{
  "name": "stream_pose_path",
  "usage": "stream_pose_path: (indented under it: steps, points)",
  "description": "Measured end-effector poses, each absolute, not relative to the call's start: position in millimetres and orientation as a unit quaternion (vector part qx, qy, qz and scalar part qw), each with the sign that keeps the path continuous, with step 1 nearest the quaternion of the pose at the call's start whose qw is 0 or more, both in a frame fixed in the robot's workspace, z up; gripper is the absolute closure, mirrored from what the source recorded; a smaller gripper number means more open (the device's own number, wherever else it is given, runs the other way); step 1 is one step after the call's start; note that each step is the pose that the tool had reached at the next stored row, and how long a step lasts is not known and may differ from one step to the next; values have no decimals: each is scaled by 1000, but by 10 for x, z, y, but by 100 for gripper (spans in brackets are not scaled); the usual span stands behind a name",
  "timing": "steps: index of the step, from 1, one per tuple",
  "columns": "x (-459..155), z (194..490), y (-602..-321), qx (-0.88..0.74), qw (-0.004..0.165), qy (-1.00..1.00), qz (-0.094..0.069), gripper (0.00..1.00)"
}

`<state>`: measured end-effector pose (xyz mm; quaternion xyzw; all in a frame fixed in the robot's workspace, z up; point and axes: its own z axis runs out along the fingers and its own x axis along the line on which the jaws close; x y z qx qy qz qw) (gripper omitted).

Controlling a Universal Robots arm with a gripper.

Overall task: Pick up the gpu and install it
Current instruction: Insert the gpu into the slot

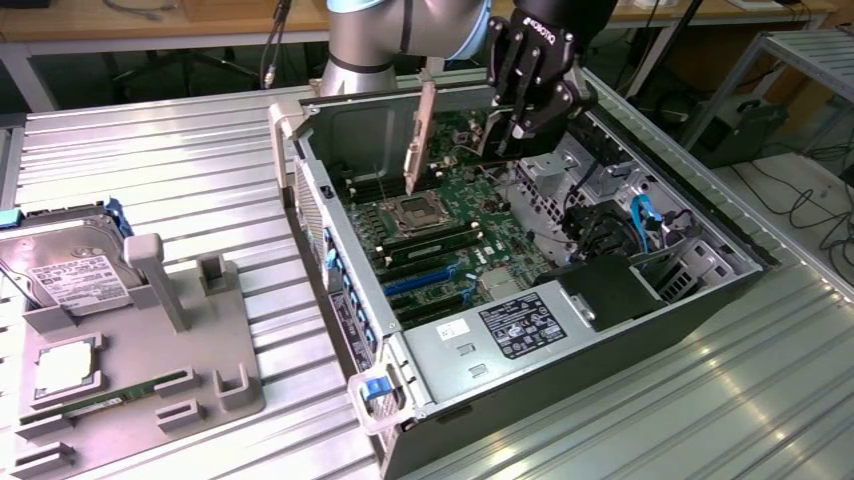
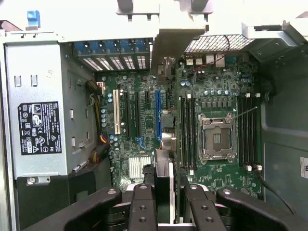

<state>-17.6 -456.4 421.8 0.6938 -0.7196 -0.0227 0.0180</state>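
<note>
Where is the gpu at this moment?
In the exterior view, the gpu hangs upright in the gripper inside the open computer case, above the motherboard near the CPU socket.

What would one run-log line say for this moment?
gripper: shut on gpu | gpu: held over motherboard | case: open | installed: not yet

**Q:** Where's everything sitting on your worktop (image 1: 174, 150)?

**A:** You've got the case (image 1: 314, 190) lying open at the exterior view's right, tray (image 1: 200, 350) beside it on the left. On the tray, the hard drive (image 1: 67, 275) is at the far end and the RAM stick (image 1: 120, 395) nearer. Inside the case, the power supply (image 1: 514, 330) is in front of the motherboard (image 1: 461, 215). The gpu (image 1: 422, 130) hangs above the board, between your fingers (image 2: 142, 207).
</note>
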Motion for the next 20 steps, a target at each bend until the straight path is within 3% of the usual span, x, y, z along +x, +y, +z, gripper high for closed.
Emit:
stream_pose_path:
  steps: [20]
  points:
    - [-176,4183,-4564,702,18,-711,-22,72]
